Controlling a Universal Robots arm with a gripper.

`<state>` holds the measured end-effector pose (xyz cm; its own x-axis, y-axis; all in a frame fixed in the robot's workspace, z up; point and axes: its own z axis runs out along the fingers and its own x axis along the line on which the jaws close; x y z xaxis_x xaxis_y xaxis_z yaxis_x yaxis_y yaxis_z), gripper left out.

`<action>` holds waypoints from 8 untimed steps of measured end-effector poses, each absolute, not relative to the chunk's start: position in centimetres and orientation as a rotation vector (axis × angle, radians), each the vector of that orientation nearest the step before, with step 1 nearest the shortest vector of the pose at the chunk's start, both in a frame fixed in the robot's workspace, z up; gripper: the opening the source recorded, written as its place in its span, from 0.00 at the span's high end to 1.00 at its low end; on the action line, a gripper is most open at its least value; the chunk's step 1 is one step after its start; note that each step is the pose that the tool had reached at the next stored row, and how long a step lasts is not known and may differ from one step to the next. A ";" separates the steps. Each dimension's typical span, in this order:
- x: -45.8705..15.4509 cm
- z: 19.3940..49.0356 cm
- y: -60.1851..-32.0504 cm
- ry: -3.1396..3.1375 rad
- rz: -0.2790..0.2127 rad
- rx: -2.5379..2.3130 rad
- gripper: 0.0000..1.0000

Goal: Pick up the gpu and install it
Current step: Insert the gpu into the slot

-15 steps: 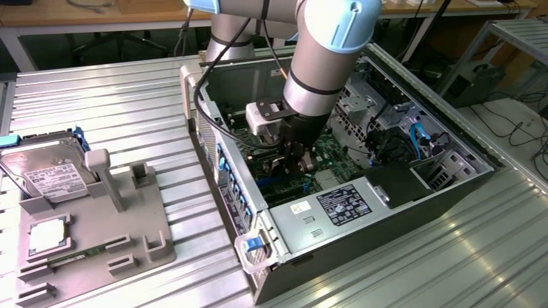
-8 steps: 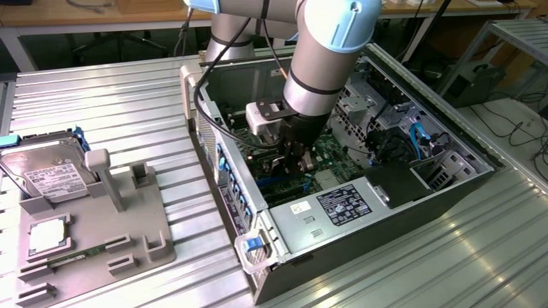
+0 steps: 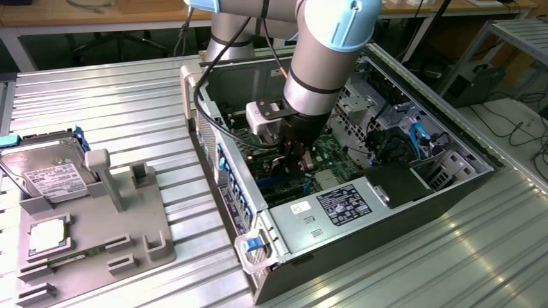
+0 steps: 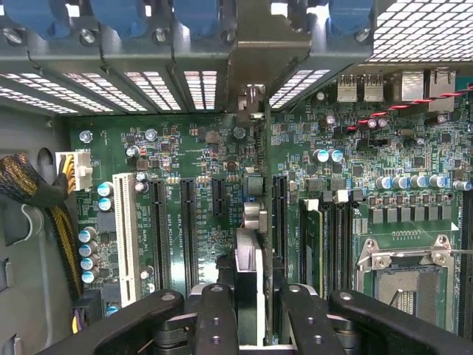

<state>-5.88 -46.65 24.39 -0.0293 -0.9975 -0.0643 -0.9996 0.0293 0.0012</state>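
In the wrist view, the claw (image 4: 249, 314) is clamped on the gpu (image 4: 249, 266), which is seen edge-on between the black fingers (image 4: 216, 318). The card stands upright above the green motherboard (image 4: 214, 155), and its metal bracket end (image 4: 252, 100) reaches toward the rear slot openings of the case.

The card seems to hang over a long black expansion slot (image 4: 279, 222), but I cannot tell whether its lower edge already touches the slot. In my judgement, the risk is a small misalignment: if the card edge is beside the slot and not in it, pressing down could bend the card or damage the board. The bracket could also catch on the rear frame of the case.

The exterior view gives what the wrist view cannot: the arm goes down into the open computer case (image 3: 411, 212), which lies on the ribbed metal surface (image 3: 111, 96). A grey parts holder (image 3: 128, 218) with a hard drive (image 3: 47, 170) stands well apart, to the exterior view's left.
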 end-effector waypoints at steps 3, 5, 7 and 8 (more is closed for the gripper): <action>-5.9 24.4 -46.6 2.224 0.063 -2.160 0.72; -5.9 24.4 -46.6 2.224 0.063 -2.160 0.72; -5.9 24.4 -46.6 2.224 0.063 -2.160 0.72; -5.9 24.4 -46.6 2.224 0.063 -2.160 0.72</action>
<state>-5.88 -46.64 24.37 -0.0292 -0.9979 -0.0573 -0.9996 0.0292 0.0011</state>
